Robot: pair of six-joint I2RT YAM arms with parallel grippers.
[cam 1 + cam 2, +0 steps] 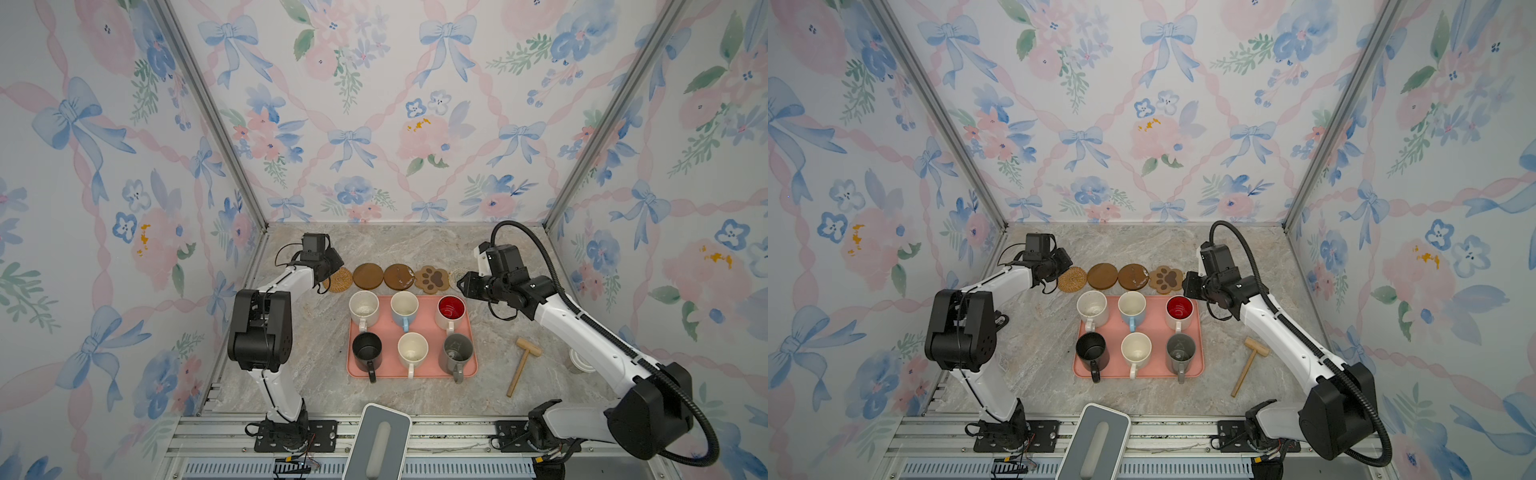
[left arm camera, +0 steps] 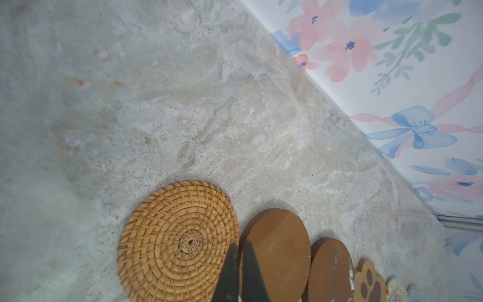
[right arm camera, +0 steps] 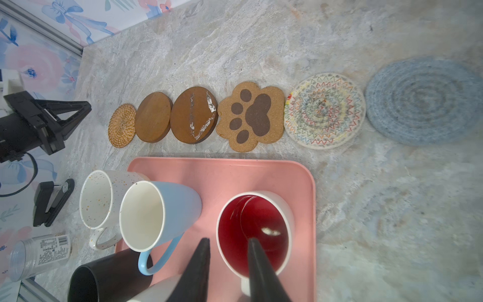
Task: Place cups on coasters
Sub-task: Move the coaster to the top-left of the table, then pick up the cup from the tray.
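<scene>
Reaching the left arm [image 1: 286, 278] forward with left fingers [image 2: 229, 274] pressed together and empty, hovering over the rattan coaster [image 2: 170, 235] on the bench [image 2: 156, 104]. Bending the right arm [image 1: 582, 328] over the pink tray [image 3: 235, 172], right fingers [image 3: 260, 272] partly spread, poised above the red-lined mug [image 3: 235, 222] standing there, without clamping it.

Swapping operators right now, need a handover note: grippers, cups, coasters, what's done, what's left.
Left gripper: shut, empty, by the rattan coaster at its end of the row.
Right gripper: open, empty, poised above the red-inside mug.
Cups: all six upright on the pink tray.
Coasters: six in a row behind the tray, all bare; the cream woven coaster and light-blue coaster are at the right arm's end.
Done: no cup placed.
Left: all six cups, probably starting with the red-inside mug.
</scene>
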